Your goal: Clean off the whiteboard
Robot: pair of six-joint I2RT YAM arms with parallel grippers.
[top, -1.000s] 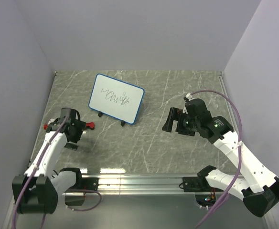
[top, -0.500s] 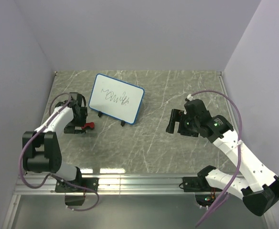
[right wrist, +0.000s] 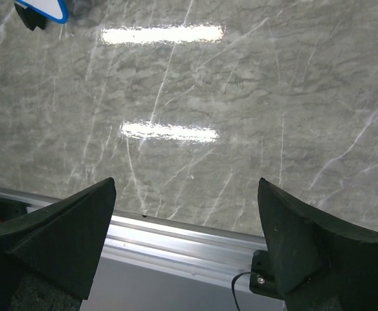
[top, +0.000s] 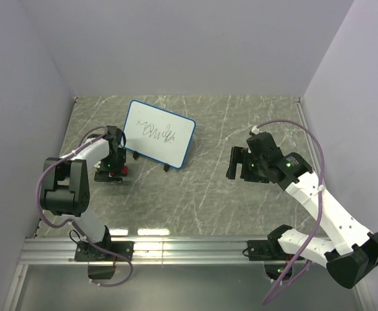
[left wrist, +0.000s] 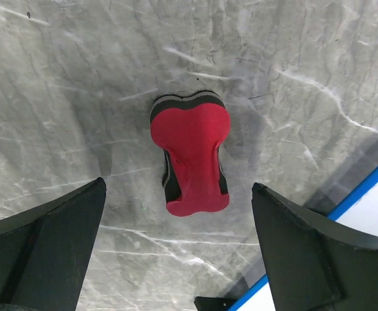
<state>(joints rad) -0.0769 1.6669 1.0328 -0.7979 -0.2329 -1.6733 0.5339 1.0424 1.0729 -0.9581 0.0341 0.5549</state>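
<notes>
The whiteboard [top: 158, 134], white with a blue rim and a black scribble, stands tilted on small black feet at the back left. Its blue edge [left wrist: 364, 189] shows at the lower right of the left wrist view. A red-and-black eraser [left wrist: 190, 155] lies flat on the marble just left of the board, seen from above as a red bit [top: 123, 170]. My left gripper [left wrist: 179, 185] hovers over it, open, with the eraser's near end between the fingers and touching neither. My right gripper [top: 233, 163] hangs open and empty at mid right, far from the board, whose corner [right wrist: 43, 6] shows at the top left.
A metal rail [top: 189, 246] runs along the near edge of the marble table and also shows below the right gripper [right wrist: 186, 183]. Grey walls close in the left, back and right sides.
The left arm has swung right towards the whiteboard, and its open gripper now sits over the eraser. The right arm has barely shifted.
</notes>
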